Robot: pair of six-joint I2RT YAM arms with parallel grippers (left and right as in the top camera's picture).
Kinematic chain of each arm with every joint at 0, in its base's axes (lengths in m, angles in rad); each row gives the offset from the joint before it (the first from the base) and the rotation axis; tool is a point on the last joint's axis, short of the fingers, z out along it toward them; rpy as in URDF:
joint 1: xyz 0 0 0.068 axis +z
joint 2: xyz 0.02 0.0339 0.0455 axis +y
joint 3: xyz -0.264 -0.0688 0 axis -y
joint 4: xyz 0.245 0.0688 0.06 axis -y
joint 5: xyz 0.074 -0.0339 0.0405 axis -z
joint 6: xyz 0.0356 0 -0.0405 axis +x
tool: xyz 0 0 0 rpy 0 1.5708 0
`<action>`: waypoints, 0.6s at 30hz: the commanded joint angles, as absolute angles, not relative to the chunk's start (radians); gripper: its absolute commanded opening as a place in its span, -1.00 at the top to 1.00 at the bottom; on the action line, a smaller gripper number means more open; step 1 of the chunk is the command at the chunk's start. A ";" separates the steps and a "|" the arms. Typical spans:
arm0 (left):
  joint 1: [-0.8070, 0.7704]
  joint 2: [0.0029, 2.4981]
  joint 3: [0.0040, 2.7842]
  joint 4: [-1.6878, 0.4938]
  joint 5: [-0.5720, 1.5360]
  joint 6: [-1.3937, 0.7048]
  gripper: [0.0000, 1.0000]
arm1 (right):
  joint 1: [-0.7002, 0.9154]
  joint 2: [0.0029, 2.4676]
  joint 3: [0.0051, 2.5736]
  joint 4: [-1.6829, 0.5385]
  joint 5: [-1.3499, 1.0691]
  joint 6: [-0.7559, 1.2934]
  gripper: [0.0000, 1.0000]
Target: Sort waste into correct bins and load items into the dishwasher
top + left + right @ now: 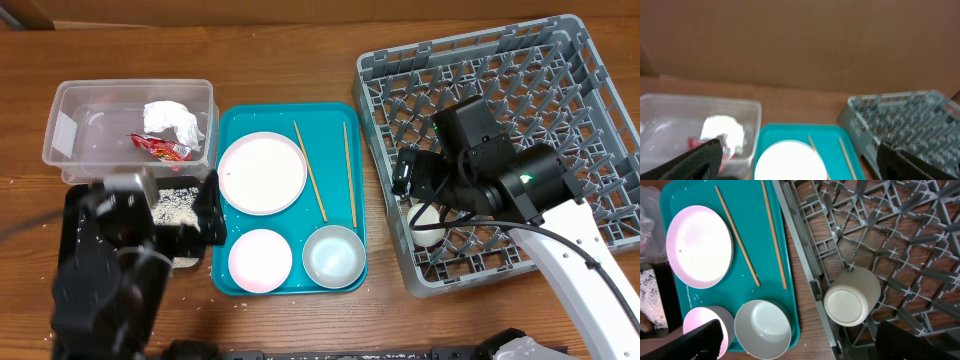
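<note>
Here, smooth round white cup (pixel 852 296), in grey lattice rack (pixel 900 230)

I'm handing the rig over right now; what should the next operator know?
Left gripper open, empty, by the black tray. Right gripper open above the cup, which lies in the dish rack.
Done: napkin and wrapper in clear tub, most rice in black tray, cup racked.
To do: plate, two bowls and two chopsticks, all on the teal tray, go into the rack.

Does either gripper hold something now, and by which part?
Nothing is held: left gripper and right gripper are open, and the cup lies free in the rack.
</note>
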State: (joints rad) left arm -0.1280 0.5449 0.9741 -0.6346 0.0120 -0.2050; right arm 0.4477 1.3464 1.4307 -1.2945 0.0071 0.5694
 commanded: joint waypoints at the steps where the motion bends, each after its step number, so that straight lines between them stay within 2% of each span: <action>1: -0.110 0.387 0.772 -0.534 0.065 -0.186 -1.00 | 0.452 1.343 1.446 -1.288 0.013 0.570 -1.00; 10: -0.091 0.029 0.293 -0.276 0.117 -0.195 -1.00 | 0.452 1.343 1.446 -1.288 0.013 0.570 -1.00; 18: -0.090 0.003 0.065 -0.075 0.125 -0.217 -1.00 | 0.452 1.343 1.446 -1.288 0.013 0.570 -1.00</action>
State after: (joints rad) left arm -0.0971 0.0189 0.1356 -0.1303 0.1062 -0.2070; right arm 0.4477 1.3464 1.4307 -1.2938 0.0074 0.5697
